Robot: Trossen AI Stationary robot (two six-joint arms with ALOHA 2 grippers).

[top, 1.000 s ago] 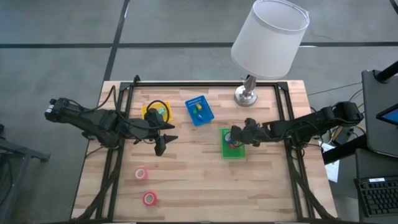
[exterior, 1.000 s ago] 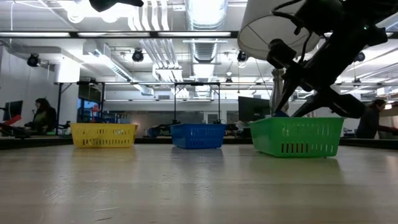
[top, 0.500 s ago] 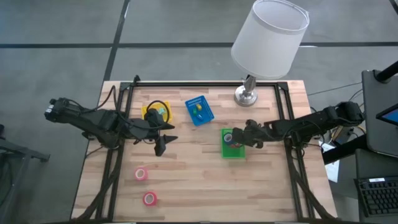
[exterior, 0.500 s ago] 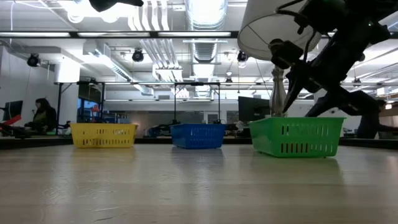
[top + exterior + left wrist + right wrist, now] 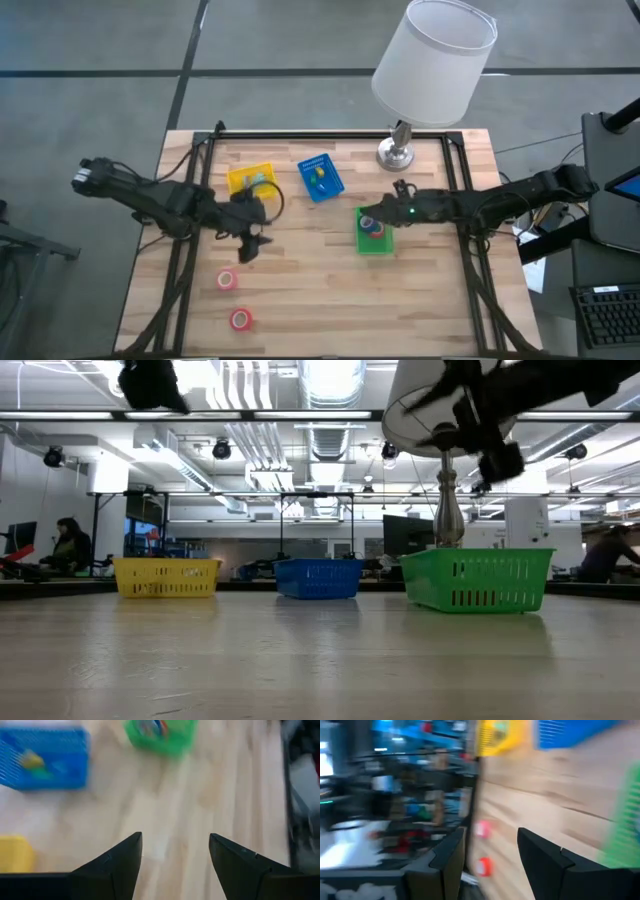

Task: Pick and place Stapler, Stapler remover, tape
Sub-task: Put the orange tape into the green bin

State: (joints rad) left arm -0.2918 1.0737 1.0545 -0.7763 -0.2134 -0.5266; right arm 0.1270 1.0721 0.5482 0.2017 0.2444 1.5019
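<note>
Two pink-red tape rolls lie flat on the wood, one point(image 5: 227, 280) ahead of the other point(image 5: 240, 319) near the table's near-left part; they also show in the right wrist view point(image 5: 481, 828). A blue and a red roll point(image 5: 371, 226) lie in the green tray point(image 5: 374, 243). My left gripper point(image 5: 250, 250) hangs open and empty above the table, just beyond the nearer-to-it pink roll; its own view point(image 5: 175, 845) shows bare wood between the fingers. My right gripper point(image 5: 386, 211) is open and empty, raised above the green tray's far-left corner.
A yellow tray point(image 5: 250, 180) and a blue tray point(image 5: 320, 177) with small items stand at the far side. A lamp with a white shade stands on its metal base point(image 5: 397, 153) at the far edge. Bare wood point(image 5: 320, 290) lies near the front.
My right gripper has risen out of the green tray. My left gripper has swung from pointing right toward the near edge, closer to the pink rolls, and has come lower.
</note>
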